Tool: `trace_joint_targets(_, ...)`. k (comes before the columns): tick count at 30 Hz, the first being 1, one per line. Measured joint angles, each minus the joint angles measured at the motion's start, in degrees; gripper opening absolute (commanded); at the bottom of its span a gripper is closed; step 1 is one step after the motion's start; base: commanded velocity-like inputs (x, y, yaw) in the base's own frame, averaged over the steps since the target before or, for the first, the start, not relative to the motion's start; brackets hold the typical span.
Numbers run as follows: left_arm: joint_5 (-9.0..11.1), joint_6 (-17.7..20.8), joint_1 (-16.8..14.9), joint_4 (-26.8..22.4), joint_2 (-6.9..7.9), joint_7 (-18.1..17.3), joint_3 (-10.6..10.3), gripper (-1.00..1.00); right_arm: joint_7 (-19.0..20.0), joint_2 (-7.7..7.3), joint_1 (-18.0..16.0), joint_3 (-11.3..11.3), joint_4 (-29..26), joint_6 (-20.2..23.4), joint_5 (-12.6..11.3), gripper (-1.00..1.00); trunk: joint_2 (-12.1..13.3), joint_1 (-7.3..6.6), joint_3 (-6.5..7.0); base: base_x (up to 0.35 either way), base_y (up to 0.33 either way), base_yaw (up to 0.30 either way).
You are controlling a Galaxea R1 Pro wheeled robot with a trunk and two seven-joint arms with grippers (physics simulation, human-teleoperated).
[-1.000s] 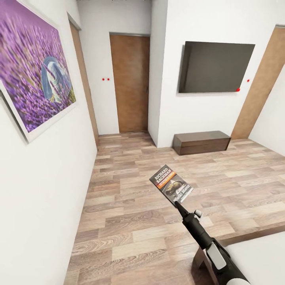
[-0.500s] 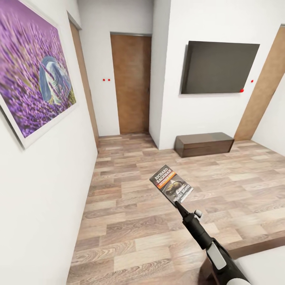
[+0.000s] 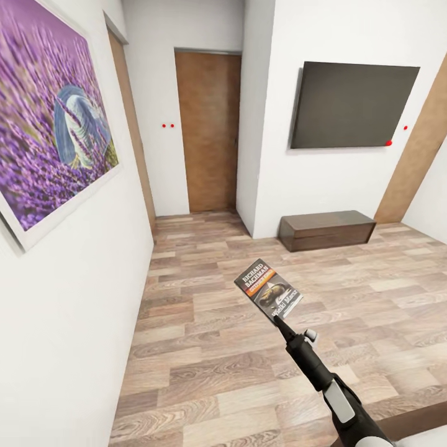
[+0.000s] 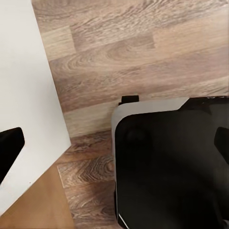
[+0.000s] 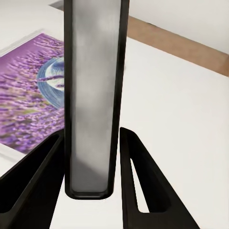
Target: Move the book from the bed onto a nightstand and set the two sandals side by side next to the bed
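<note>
Scanning the head view from left to right: the framed purple lavender picture (image 3: pixel 53 121) on the white left wall now sits larger and nearer the left edge than one second ago. The brown wooden door (image 3: pixel 208 131) at the end of the corridor follows. Next comes the flat black wall-mounted television (image 3: pixel 352 105), which has shifted toward the right edge, as has the long dark brown bench-like cabinet (image 3: pixel 326 230) on the wood-plank floor (image 3: pixel 205 347) below it. The pale corner at the lower right edge has nearly left the picture. These spread apart and grew, so my camera has moved forward; the furniture has not moved.

My right gripper (image 3: pixel 279 323) is clamped on the thin dark paperback book with white "Richard Bachman" lettering (image 3: pixel 268 289), held out over the floor, cover up, at the same place in the view as before. In the right wrist view, both black fingers (image 5: pixel 138 176) flank the book's grey page edge (image 5: pixel 92 95).

My left gripper's (image 4: pixel 114 148) fingers (image 4: pixel 9 148) stand spread apart, nothing between them, above my black base housing (image 4: pixel 171 167).
</note>
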Motion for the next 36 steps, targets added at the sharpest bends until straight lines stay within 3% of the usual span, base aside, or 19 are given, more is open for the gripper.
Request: trace_joint_targets(36, -0.1, 0.0, 0.0, 0.0, -0.46, 0.0, 0.0, 1.0, 0.0, 0.01, 0.0, 0.0, 0.1, 0.0, 0.0, -1.0, 0.0, 0.0, 0.0, 0.3, 0.047, 0.0)
